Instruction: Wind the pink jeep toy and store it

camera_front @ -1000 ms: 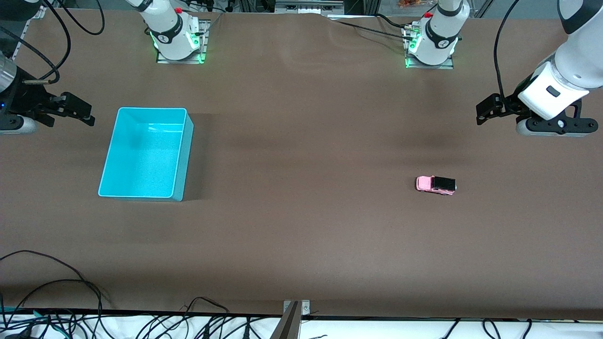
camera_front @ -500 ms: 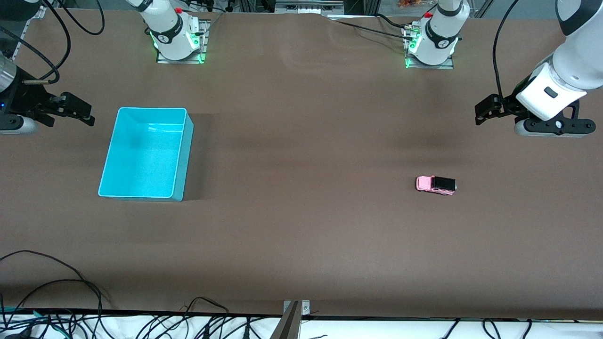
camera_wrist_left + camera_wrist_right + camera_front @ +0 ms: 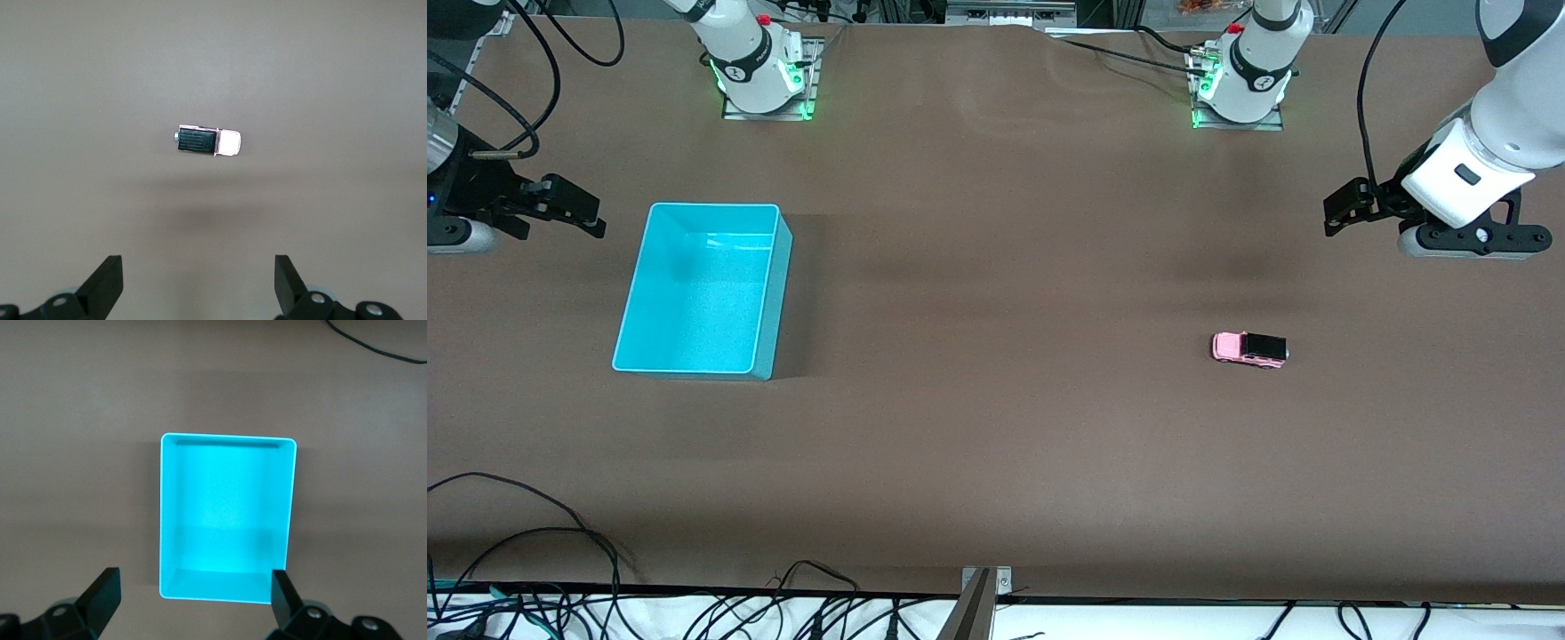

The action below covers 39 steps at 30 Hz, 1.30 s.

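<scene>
The right arm is cut off at the front view's edge, so only the dark body of the right tool [image 3: 574, 213] shows, in the air near the right arm's end of the desk [image 3: 996, 444]; in its own wrist view the right tool [image 3: 193, 600] shows just the tips of two black fingers [image 3: 103, 590], standing wide apart with nothing between them. The left arm is likewise cut by the frame at the other end; the left tool [image 3: 1343, 206] hangs over bare desk, and its wrist view gives the left tool [image 3: 199, 283] as two spread fingertips [image 3: 107, 277], fully open and holding nothing.

The pink jeep toy [image 3: 1249, 348] stands on its wheels on the desk near the left arm's end, below and apart from the left tool, untouched; its black roof and pink hood [image 3: 230, 142] are clear from above, but a winding part is too small to make out.

Nothing lies between either tool and the things below it; black cables [image 3: 534, 551] trail along the desk edge nearest the front camera.

The teal bin [image 3: 703, 289] sits open-topped on the desk just beside the right tool; its interior [image 3: 223, 513] is empty.
</scene>
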Each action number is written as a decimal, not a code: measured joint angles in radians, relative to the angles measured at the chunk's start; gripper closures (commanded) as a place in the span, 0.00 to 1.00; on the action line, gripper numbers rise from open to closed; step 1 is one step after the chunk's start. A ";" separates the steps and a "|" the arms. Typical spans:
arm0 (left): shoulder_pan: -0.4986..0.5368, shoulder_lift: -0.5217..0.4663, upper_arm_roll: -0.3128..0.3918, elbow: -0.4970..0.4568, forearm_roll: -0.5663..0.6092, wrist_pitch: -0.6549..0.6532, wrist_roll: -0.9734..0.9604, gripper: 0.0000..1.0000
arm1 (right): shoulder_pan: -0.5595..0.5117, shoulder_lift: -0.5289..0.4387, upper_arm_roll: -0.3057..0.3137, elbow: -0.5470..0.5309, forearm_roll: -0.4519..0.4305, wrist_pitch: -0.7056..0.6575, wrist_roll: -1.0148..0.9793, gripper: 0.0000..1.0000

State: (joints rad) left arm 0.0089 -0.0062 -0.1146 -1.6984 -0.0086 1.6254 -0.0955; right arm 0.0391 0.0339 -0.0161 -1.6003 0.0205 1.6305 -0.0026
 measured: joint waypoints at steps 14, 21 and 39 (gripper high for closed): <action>0.000 0.000 0.002 0.000 0.000 0.000 0.000 0.00 | 0.000 0.000 0.000 0.000 0.000 0.000 0.000 0.00; 0.000 0.000 0.003 0.000 0.000 0.000 0.000 0.00 | 0.000 0.000 0.000 0.000 0.000 0.000 0.000 0.00; 0.000 0.000 0.003 0.000 0.000 0.000 0.000 0.00 | 0.000 0.000 0.000 0.000 0.000 0.000 0.000 0.00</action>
State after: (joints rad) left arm 0.0089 -0.0062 -0.1114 -1.6984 -0.0086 1.6253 -0.0954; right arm 0.0391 0.0339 -0.0161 -1.6003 0.0205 1.6305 -0.0026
